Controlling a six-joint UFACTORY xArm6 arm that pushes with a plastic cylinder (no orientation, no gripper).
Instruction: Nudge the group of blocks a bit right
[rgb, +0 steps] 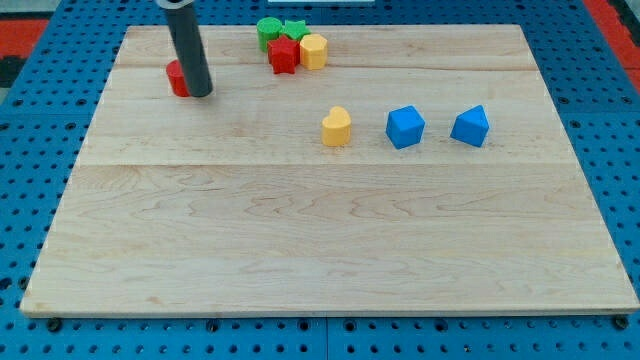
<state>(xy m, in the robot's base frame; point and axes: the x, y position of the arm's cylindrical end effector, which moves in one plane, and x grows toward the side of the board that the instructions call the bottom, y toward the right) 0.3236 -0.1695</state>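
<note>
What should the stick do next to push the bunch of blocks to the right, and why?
Probably slide my tip toward the view's top and a little right, to the left side of the group: green round block, green star, red star, yellow block. Right now it sits beside the lone red block, left of and below the group.

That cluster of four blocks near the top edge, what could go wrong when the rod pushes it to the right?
My tip sits beside a lone red block, well left of the cluster, so it might drag that along. The green cylinder, green star, red star and yellow block could scatter or slip off the board's top edge.
</note>
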